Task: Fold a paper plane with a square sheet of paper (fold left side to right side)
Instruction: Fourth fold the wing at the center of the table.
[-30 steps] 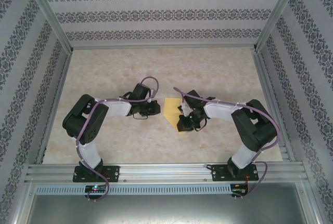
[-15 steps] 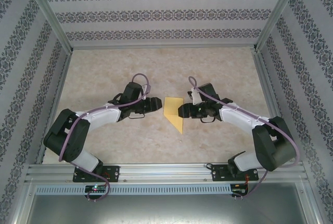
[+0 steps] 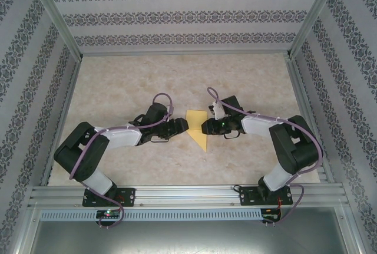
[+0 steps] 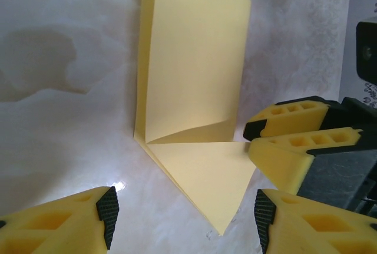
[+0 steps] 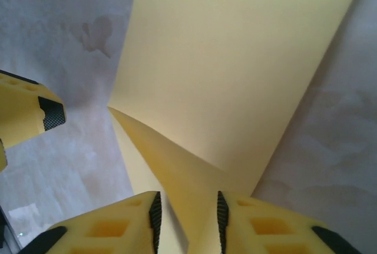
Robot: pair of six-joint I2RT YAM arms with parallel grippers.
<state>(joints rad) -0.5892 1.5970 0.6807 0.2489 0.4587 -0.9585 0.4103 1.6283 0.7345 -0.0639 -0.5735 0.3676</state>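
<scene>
The square sheet of paper [image 3: 197, 127] lies folded at mid-table, a yellow strip with a pointed near end. In the left wrist view the paper [image 4: 194, 71] shows a diagonal crease and a triangular tip. That tip lies clear of the open jaws of my left gripper [image 4: 185, 218], touching neither pad. From above, the left gripper [image 3: 184, 125] sits at the paper's left edge and my right gripper [image 3: 204, 127] at its right edge. In the right wrist view a raised flap of paper [image 5: 235, 59] stands between the jaws of the right gripper [image 5: 187, 221], which are narrowly apart with a gap showing.
The marbled tabletop [image 3: 177, 77] has free room behind and to both sides of the paper. Patterned walls and aluminium posts [image 3: 59, 24] enclose it. A metal rail [image 3: 188, 195] carrying the arm bases runs along the near edge.
The right gripper has left the paper's near part and now sits at its right edge. The left gripper has stayed by the left edge. Both jaws have parted.
</scene>
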